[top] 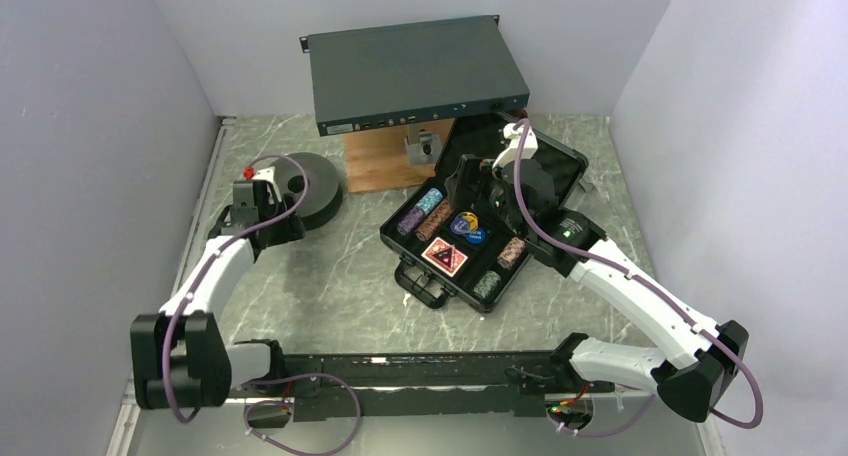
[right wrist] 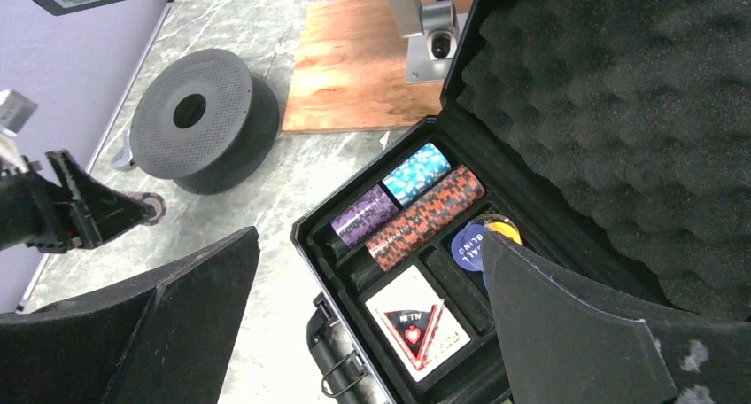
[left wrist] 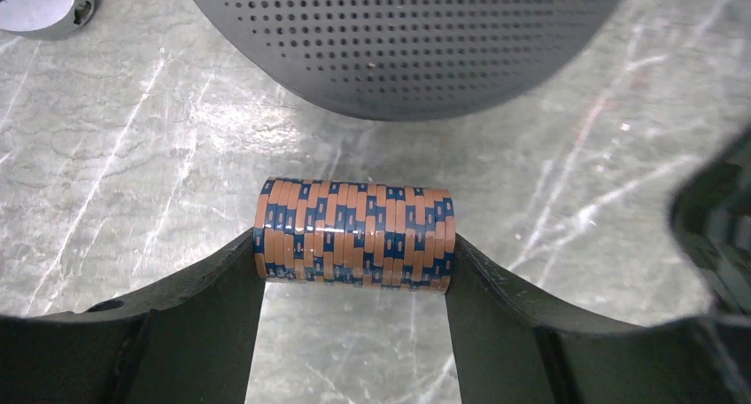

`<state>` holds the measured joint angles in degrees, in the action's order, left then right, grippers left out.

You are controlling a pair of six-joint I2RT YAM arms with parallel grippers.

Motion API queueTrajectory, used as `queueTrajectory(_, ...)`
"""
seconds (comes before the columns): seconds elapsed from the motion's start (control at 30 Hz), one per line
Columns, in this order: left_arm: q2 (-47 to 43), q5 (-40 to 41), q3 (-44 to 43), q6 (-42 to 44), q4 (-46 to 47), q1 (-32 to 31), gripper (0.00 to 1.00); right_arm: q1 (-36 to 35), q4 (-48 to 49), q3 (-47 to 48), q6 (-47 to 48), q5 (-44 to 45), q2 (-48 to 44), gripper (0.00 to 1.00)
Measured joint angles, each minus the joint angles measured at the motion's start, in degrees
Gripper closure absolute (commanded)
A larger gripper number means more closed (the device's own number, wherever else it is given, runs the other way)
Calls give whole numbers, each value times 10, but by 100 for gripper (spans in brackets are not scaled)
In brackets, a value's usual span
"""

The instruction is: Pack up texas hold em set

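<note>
left jaws: clamping orange-blue chip roll (left wrist: 354, 233) end to end | right jaws: wide, above case (right wrist: 638, 112)

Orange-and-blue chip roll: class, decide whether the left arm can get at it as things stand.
Very likely yes: the orange-and-blue chip roll lies between the left fingers, which seem to press both ends; the perforated spool sits beyond it, apart.

left gripper (left wrist: 354, 255): pinching ends of orange-blue chip roll (left wrist: 354, 231) | roll above marble table (left wrist: 133, 156) | perforated spool (left wrist: 407, 41) beyond
</note>
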<state>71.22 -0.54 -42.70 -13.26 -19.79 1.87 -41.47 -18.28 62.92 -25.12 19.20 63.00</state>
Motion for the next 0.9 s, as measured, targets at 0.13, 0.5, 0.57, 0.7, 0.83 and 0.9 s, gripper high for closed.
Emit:
queueTrajectory(0.13, -68, -18, -1, -1, -31, -7, 100, -1, 0, 0, 0, 0, 0, 0)
queueTrajectory(0.5, -182, -69, -85, 39, -127, -8, 100, -1, 2, 0, 0, 1, 17, 0)
queueTrajectory(0.57, -196, -83, -92, 56, -130, -8, 100, -1, 3, 0, 0, 3, 23, 0)
queueTrajectory(0.7, -226, -120, -93, 85, -139, -10, 100, -1, 3, 0, 1, 2, 37, 0)
queueTrajectory(0.83, -259, -168, -62, 99, -113, -12, 100, -1, 4, 0, 4, -12, 44, 0)
queueTrajectory(0.9, -276, -191, -40, 106, -104, -13, 100, -1, 6, 0, 7, -26, 44, 0)
